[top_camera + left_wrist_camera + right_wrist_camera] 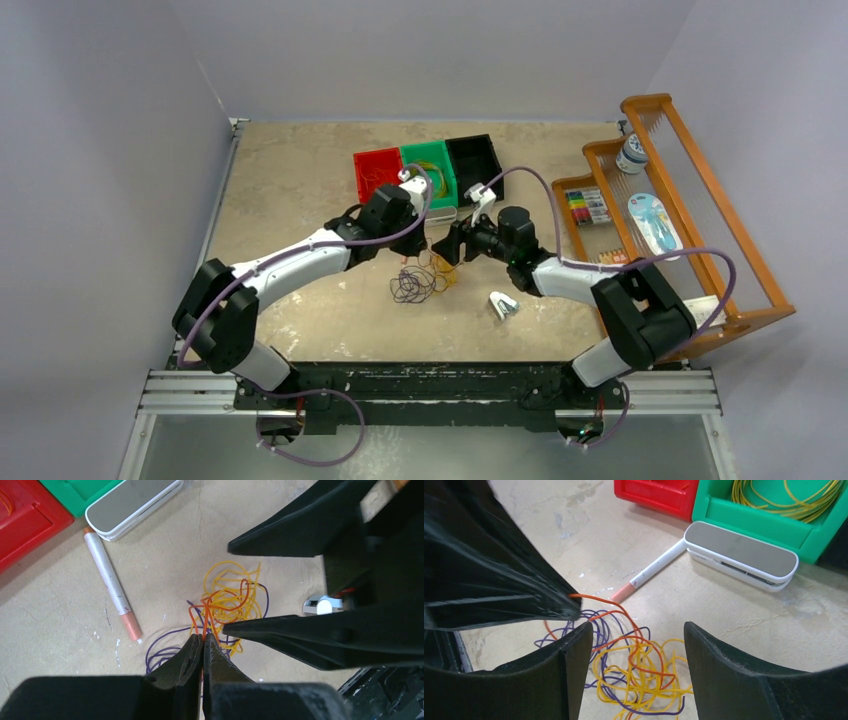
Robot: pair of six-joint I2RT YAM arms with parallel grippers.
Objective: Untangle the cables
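Main risk: your left gripper is clenched on one strand of the orange cable, right at the jaw tips, and that strand runs straight back into the clump. Pull now and you'll likely drag the whole knot along or cinch it tighter, since yellow and purple loops cross it. Thin wire held at the very tips could also slip out under tension.

Your right gripper is released, jaws spread wide over the clump and holding nothing, so nothing anchors the rest. Close it where it hangs and it may catch several colours at once, orange included. Then both arms would be fighting over one strand.

The two grippers are very near each other, so a bump is possible. The marker lies just beside the purple loops and could get swept. The white case is further off.

The cables sit mid-counter between the arms, in front of the red bin and green bin. They make one loose heap. The yellow cable lies in many open loops. The purple cable fans out to one side and underneath. Orange threads through the top. All look thin and limp. A coiled yellow wire lies in the green bin.
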